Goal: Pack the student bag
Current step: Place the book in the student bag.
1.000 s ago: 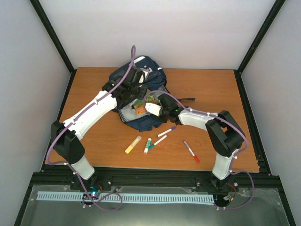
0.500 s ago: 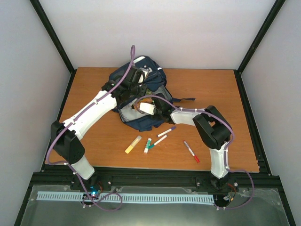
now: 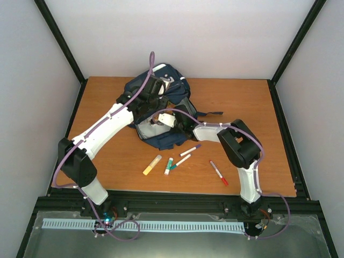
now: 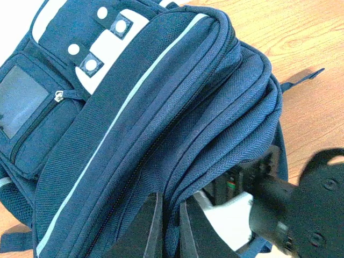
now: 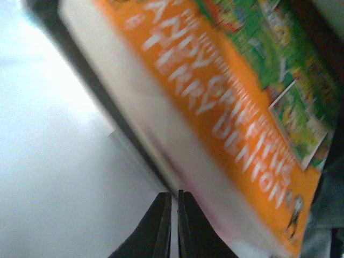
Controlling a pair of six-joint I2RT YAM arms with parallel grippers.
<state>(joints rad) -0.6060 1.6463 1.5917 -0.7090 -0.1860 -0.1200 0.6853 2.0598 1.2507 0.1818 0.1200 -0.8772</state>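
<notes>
The navy student bag (image 3: 173, 138) lies at the back middle of the table, its main compartment open toward the front. My left gripper (image 3: 155, 91) is shut on the upper edge of the bag's opening (image 4: 171, 215) and holds it up. My right gripper (image 3: 160, 121) reaches inside the opening; its white wrist shows in the left wrist view (image 4: 231, 217). In the right wrist view the right gripper (image 5: 173, 212) has its jaws closed, with nothing seen between them. An orange book (image 5: 242, 107) lies just ahead of it, beside a white surface.
On the table in front of the bag lie a yellow marker (image 3: 152, 164), a green-and-white marker (image 3: 169, 166), a white pen (image 3: 183, 160), a purple pen (image 3: 190, 150) and a red pen (image 3: 218, 172). A bag strap (image 3: 212, 113) trails right.
My right arm has pushed left and deeper into the bag. The orange book seen at the opening a second ago is now mostly hidden in the top view. My left arm has stayed put.
</notes>
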